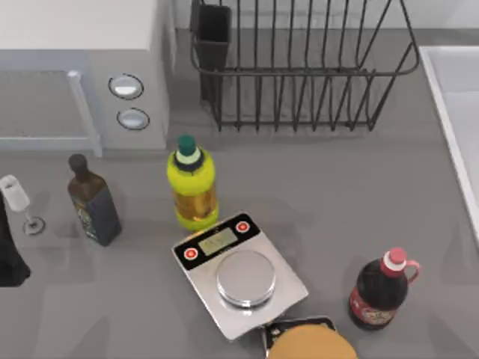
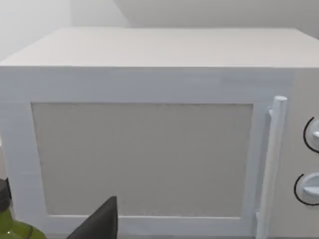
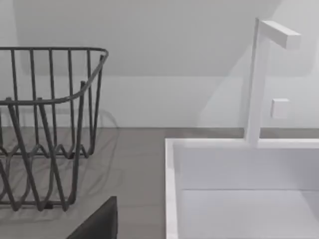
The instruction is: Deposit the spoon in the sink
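A spoon is likely light, stiff and slick, best pinched mid-handle before going to the sink (image 1: pixel 460 90); the left gripper's (image 2: pixel 99 224) and right gripper's (image 3: pixel 99 221) grip cannot be told.

Your L arm (image 1: pixel 9 258) shows in the top view as a dark block at the table's left edge, in front of the microwave (image 1: pixel 82 45) door. It's low and close to the tabletop, w/ no joints you can make out. In the L wrist view a dark wedge of your L gripper (image 2: pixel 99 223) pokes in, and the wrist faces the microwave door square-on, approx level. In the R wrist view you get the same kind of dark wedge from your R gripper (image 3: pixel 99 221), wrist held approx level too. You can't tell where it sits rel. to the microwave.
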Controlling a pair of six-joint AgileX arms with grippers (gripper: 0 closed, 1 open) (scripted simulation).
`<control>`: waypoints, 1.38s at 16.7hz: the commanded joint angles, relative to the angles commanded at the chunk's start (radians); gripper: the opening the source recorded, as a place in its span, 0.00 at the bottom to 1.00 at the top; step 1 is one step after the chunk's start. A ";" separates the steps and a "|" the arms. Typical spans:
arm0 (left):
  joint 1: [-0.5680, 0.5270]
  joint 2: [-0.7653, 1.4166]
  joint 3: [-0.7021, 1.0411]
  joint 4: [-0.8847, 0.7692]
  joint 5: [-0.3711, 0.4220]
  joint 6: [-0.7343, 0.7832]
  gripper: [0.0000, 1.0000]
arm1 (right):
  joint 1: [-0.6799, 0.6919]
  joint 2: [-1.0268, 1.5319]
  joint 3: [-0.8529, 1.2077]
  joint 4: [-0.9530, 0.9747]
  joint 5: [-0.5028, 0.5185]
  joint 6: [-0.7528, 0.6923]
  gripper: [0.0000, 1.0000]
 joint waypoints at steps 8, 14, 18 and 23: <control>0.000 0.000 0.000 0.000 0.000 0.000 1.00 | -0.092 0.229 0.176 -0.209 0.000 -0.090 1.00; 0.000 0.000 0.000 0.000 0.000 0.000 1.00 | -0.258 0.772 0.475 -0.620 -0.004 -0.246 1.00; 0.000 0.000 0.000 0.000 0.000 0.000 1.00 | -0.362 1.091 0.663 -0.866 -0.004 -0.343 1.00; 0.000 0.000 0.000 0.000 0.000 0.000 1.00 | -0.443 1.311 0.820 -1.047 -0.002 -0.418 1.00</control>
